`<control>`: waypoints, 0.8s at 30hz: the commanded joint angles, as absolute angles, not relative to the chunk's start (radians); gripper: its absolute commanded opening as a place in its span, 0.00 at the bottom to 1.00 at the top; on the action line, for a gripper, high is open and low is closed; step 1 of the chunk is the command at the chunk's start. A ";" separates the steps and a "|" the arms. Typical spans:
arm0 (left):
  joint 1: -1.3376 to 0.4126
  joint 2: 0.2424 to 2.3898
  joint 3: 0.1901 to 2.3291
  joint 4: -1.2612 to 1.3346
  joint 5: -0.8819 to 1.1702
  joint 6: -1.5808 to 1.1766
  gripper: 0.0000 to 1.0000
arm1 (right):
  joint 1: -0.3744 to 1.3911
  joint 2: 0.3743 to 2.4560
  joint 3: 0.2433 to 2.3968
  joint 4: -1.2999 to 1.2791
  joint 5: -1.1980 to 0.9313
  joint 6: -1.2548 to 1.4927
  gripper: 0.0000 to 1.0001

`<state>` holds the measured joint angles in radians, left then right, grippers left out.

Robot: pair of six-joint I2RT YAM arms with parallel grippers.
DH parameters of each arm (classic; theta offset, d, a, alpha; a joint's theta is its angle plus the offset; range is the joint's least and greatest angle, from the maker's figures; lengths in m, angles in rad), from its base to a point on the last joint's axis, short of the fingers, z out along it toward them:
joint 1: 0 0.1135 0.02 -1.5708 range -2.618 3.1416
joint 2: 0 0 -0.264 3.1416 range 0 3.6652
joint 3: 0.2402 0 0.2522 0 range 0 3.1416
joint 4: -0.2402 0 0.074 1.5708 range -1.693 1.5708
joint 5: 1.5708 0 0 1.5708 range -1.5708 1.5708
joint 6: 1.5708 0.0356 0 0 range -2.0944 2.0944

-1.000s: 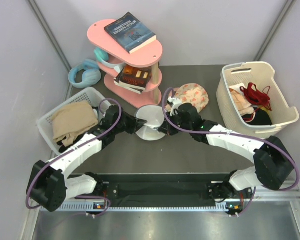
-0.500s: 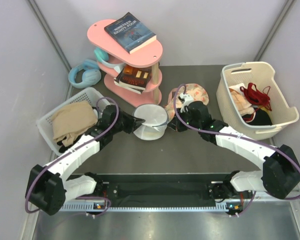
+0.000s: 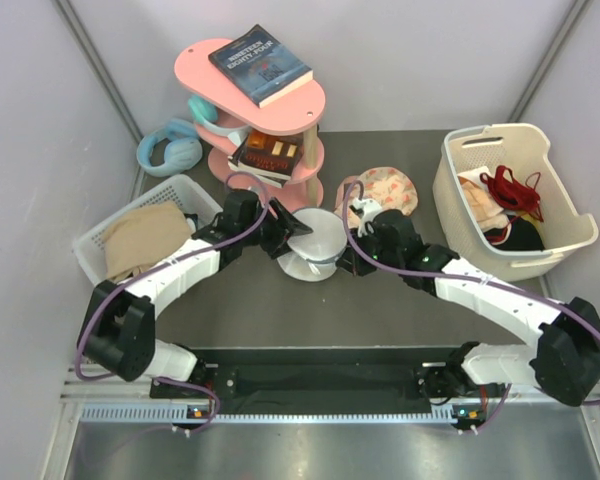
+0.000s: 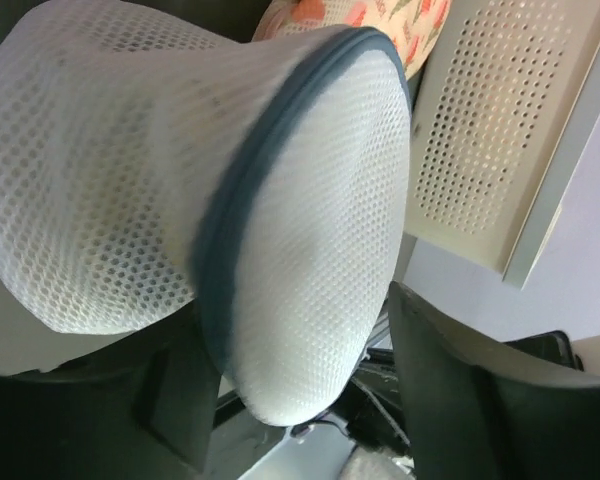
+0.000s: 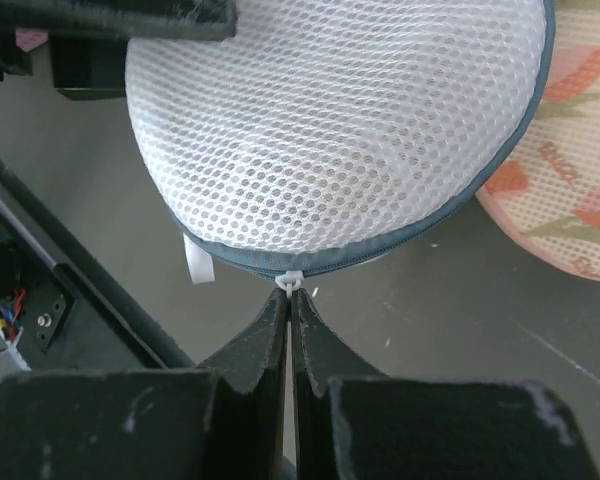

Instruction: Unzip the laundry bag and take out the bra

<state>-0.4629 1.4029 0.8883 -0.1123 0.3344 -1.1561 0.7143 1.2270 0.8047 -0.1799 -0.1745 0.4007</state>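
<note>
The laundry bag (image 3: 315, 240), a round white mesh drum with a grey-blue zip rim, lies on the dark table between both arms. My left gripper (image 3: 286, 233) is at its left side. In the left wrist view its jaws (image 4: 295, 330) stand wide apart, with the bag's rim (image 4: 310, 200) between them. My right gripper (image 3: 346, 262) is at the bag's right edge. In the right wrist view it (image 5: 290, 300) is shut on the small white zip pull (image 5: 289, 281) at the rim of the bag (image 5: 340, 120). The bra is hidden; no yellow shows through the mesh.
Peach floral fabric (image 3: 385, 190) lies just behind the bag. A pink three-tier shelf (image 3: 265, 110) with books stands behind it, with blue headphones (image 3: 168, 148) beside it. A white basket (image 3: 185, 190) with beige cloth is at left. A cream basket (image 3: 510, 130) with a red garment is at right.
My left gripper has opened and moved back and right along the bag. The bag puffed up, then shifted slightly right. The right gripper stays shut at the zip.
</note>
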 commanded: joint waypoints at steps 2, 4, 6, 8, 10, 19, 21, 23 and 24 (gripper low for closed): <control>-0.456 1.332 0.896 -0.172 0.330 -1.112 0.81 | 0.768 1.227 0.821 -0.147 -0.215 0.400 0.00; -0.457 1.284 0.853 -0.211 0.305 -1.130 0.86 | 0.788 1.264 0.834 -0.124 -0.222 0.409 0.00; -0.459 1.206 0.818 -0.236 0.284 -1.153 0.86 | 0.813 1.304 0.862 -0.114 -0.236 0.413 0.00; -0.462 1.126 0.767 -0.277 0.253 -1.192 0.87 | 0.830 1.330 0.885 -0.110 -0.250 0.410 0.00; -0.466 1.077 0.726 -0.308 0.238 -1.218 0.87 | 0.851 1.362 0.913 -0.109 -0.262 0.407 0.00; -0.479 0.934 0.614 -0.373 0.187 -1.288 0.85 | 0.940 1.457 1.000 -0.103 -0.310 0.390 0.00; -0.479 0.931 0.603 -0.377 0.181 -1.292 0.81 | 0.954 1.471 1.017 -0.110 -0.307 0.384 0.00; -0.480 0.928 0.597 -0.371 0.170 -1.295 0.73 | 0.959 1.473 1.020 -0.120 -0.304 0.380 0.00; -0.480 0.930 0.595 -0.362 0.166 -1.293 0.56 | 0.959 1.468 1.019 -0.121 -0.302 0.380 0.00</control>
